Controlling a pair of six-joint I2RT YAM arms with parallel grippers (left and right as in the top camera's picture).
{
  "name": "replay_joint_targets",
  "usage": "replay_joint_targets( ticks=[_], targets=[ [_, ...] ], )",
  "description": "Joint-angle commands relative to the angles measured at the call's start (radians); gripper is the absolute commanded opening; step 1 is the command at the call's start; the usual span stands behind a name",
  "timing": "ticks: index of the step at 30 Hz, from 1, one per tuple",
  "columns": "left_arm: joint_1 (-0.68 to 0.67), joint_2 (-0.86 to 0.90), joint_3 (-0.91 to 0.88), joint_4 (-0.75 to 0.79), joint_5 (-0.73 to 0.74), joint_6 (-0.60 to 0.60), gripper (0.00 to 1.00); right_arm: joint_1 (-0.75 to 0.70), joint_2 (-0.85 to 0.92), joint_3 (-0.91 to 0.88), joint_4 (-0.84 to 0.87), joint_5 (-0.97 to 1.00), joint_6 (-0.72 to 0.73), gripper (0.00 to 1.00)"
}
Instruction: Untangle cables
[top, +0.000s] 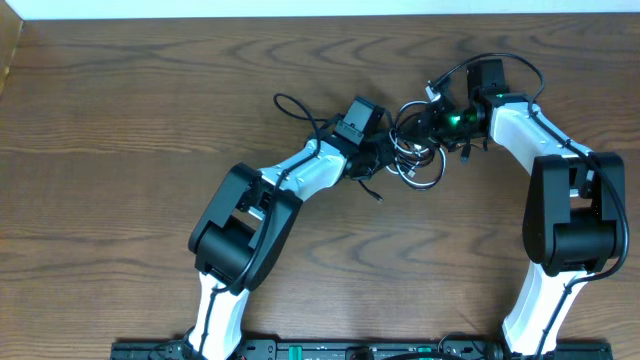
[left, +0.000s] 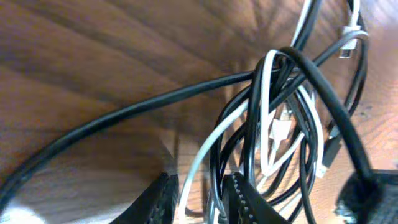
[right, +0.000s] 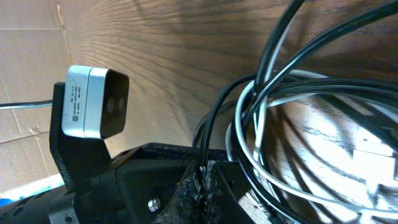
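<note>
The cables (top: 418, 165) form one tangled bundle of black and white loops on the wood table between my two grippers. My left gripper (top: 378, 152) is at the bundle's left side. In the left wrist view its fingers (left: 199, 186) are nearly together around a white strand and black strands of the cables (left: 273, 124). A white plug end (left: 348, 46) lies at the far side. My right gripper (top: 432, 120) is at the bundle's upper right. In the right wrist view its fingers (right: 208, 180) are pinched on a black strand of the cables (right: 261, 112).
A black cord end (top: 378, 197) trails off below the left gripper. Thicker black arm wires loop behind each wrist (top: 295, 105). The left arm's camera (right: 93, 102) is close to the right gripper. A cardboard box (top: 8, 50) stands at the table's far left.
</note>
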Motion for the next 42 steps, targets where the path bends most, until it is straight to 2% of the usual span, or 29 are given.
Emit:
replay_joint_targets(
  ticks=[1, 5, 13, 14, 15, 17, 19, 22, 29, 33, 37, 39, 42],
  targets=[
    [-0.010, 0.047, 0.002, 0.019, -0.029, -0.032, 0.30, -0.003, 0.008, 0.013, -0.002, -0.021, 0.009, 0.01],
    [-0.019, 0.047, 0.002, 0.056, -0.042, -0.031, 0.30, -0.002, 0.008, 0.013, -0.002, -0.021, 0.010, 0.01],
    [-0.079, 0.047, 0.002, 0.048, -0.267, -0.025, 0.29, -0.002, 0.008, 0.013, -0.011, -0.021, 0.009, 0.01],
    [-0.086, 0.047, 0.002, 0.046, -0.290, -0.003, 0.21, -0.002, 0.008, 0.013, -0.013, -0.021, 0.009, 0.01],
    [-0.088, 0.047, 0.002, 0.047, -0.298, 0.040, 0.08, -0.002, 0.008, 0.013, -0.017, -0.020, 0.002, 0.01],
    [-0.085, 0.045, 0.002, 0.046, -0.294, 0.081, 0.07, -0.002, 0.008, 0.013, -0.027, 0.006, -0.003, 0.01],
    [-0.076, 0.033, 0.002, 0.038, -0.281, 0.113, 0.07, -0.003, 0.008, 0.013, -0.042, 0.061, -0.002, 0.01],
    [-0.045, -0.054, 0.002, 0.020, -0.171, 0.231, 0.08, -0.009, 0.008, 0.013, -0.079, 0.205, -0.002, 0.01],
    [0.038, -0.286, 0.002, -0.027, 0.106, 0.303, 0.07, -0.016, 0.008, 0.013, -0.133, 0.544, 0.011, 0.01],
    [0.114, -0.438, 0.002, -0.087, 0.143, 0.327, 0.07, -0.015, 0.009, 0.013, -0.152, 0.647, 0.010, 0.01],
    [0.172, -0.554, 0.002, -0.135, 0.157, 0.368, 0.07, -0.015, 0.009, 0.013, -0.160, 0.656, 0.010, 0.02],
    [0.188, -0.584, 0.002, -0.157, 0.157, 0.368, 0.07, -0.015, 0.009, 0.013, -0.162, 0.643, -0.007, 0.05],
    [0.206, -0.613, 0.002, -0.234, 0.156, 0.420, 0.08, -0.015, 0.006, 0.014, -0.162, 0.504, -0.138, 0.23]
  ],
)
